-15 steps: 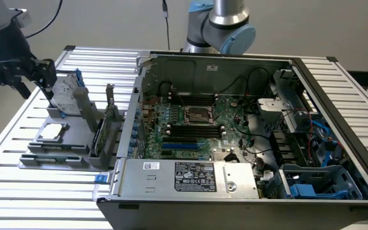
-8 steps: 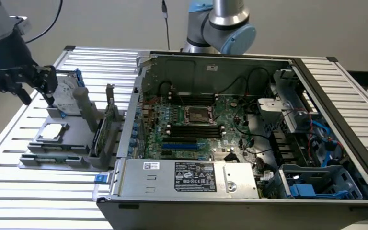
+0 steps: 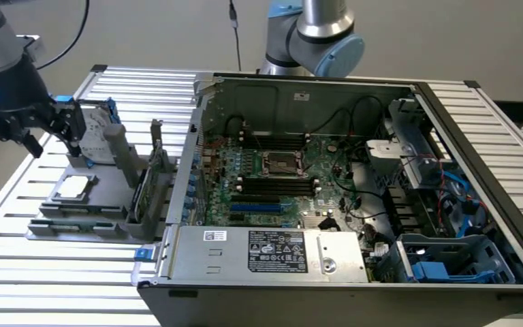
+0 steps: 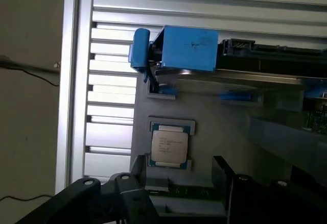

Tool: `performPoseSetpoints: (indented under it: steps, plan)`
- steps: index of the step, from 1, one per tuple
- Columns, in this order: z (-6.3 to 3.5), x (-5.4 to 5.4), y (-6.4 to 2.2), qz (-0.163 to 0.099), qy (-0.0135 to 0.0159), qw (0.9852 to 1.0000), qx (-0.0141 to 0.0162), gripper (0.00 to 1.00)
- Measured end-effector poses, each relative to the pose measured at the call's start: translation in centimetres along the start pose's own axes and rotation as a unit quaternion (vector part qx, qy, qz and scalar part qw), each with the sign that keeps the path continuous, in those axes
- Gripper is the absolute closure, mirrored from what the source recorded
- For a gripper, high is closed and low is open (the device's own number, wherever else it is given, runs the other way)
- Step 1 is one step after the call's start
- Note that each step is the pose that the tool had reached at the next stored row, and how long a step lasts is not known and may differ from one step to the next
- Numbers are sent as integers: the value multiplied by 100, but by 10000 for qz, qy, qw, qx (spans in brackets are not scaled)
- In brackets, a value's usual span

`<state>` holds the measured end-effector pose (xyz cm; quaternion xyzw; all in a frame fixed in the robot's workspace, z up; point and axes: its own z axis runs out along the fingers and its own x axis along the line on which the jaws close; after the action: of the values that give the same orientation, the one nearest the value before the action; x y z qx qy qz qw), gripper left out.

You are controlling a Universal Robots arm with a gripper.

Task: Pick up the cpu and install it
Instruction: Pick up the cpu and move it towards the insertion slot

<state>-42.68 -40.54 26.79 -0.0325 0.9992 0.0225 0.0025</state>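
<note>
Jaws stood wide apart, nothing in 'em, hovering over the grey holder (image 3: 98,204) on the slatted tabletop (image 3: 25,272). The cpu (image 4: 169,146) lay flat in its recess in that holder, silver top up, below the jaws & roughly in line w/ the gap btwn them, untouched. Beside the cpu, closer to the jaws, the hard drive (image 4: 230,78) w/ its blue bracket (image 4: 189,48) stood on edge. The open pc case (image 3: 334,289) sat well off to one side, dark metal-framed socket (image 3: 284,163) mid-board.
</note>
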Motion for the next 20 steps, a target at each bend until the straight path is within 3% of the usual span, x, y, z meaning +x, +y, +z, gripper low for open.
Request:
performPoseSetpoints:
  steps: [2,20]
  plan:
    - [36,1,-16,-32,2,10000,0,33]
    - [361,7,-76,-69,3,10000,-1,33]
